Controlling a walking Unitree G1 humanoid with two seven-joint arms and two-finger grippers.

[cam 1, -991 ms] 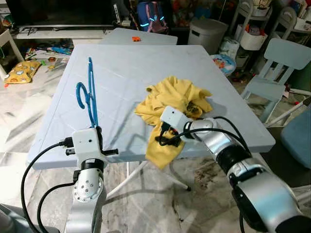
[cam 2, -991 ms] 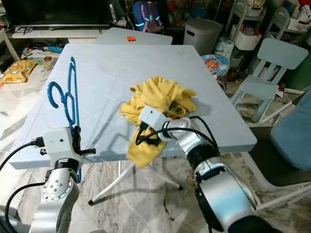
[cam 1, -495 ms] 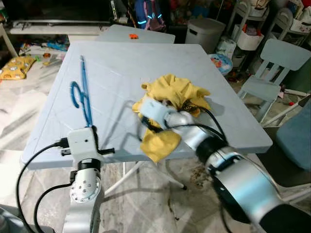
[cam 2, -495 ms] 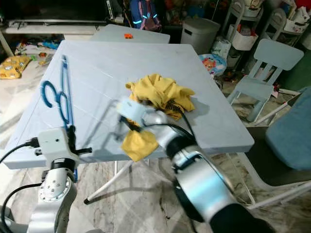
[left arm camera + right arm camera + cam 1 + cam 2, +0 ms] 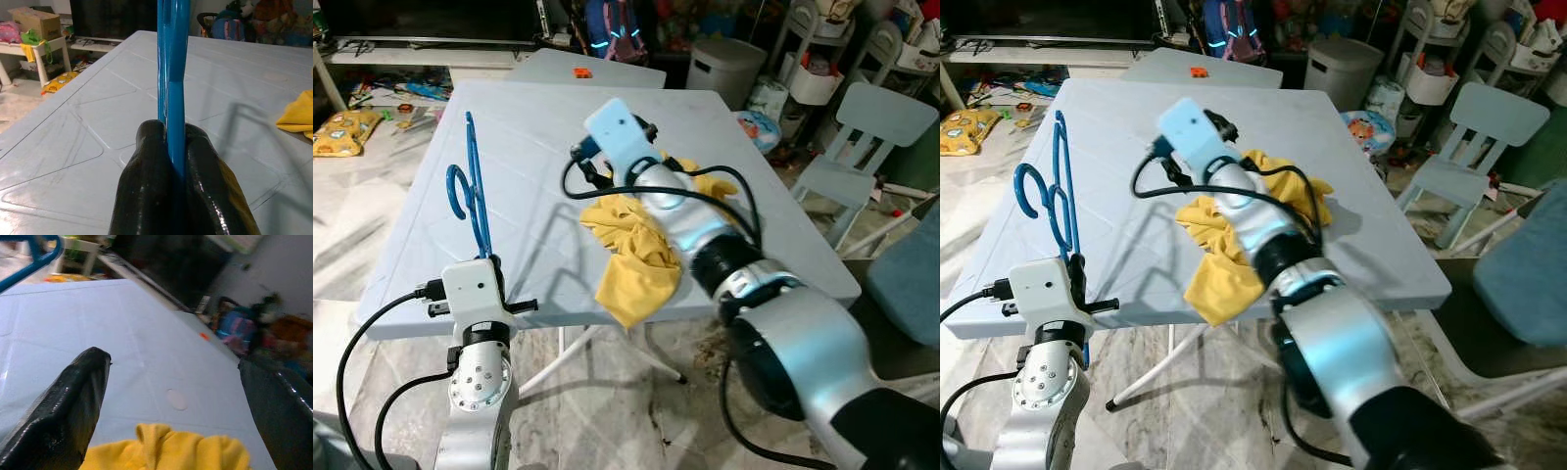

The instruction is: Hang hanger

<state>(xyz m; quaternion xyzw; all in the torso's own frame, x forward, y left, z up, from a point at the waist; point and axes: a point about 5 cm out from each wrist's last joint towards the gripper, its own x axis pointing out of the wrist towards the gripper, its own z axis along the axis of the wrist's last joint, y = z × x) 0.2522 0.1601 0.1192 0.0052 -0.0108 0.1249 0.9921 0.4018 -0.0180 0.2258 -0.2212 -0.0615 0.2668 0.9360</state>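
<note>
Table (image 5: 538, 127): left pincer (image 5: 168, 147) grips hanger (image 5: 470, 186)

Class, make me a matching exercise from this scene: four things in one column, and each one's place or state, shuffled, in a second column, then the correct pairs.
Things
1. hanger
2. shirt
3. right end effector
4. chair

Places or states
A. open, above the table
B. crumpled, draped over the table's near edge
C. on the floor, right of the table
D. clamped in the left end effector

Pairs: 1-D, 2-B, 3-A, 4-C
</note>
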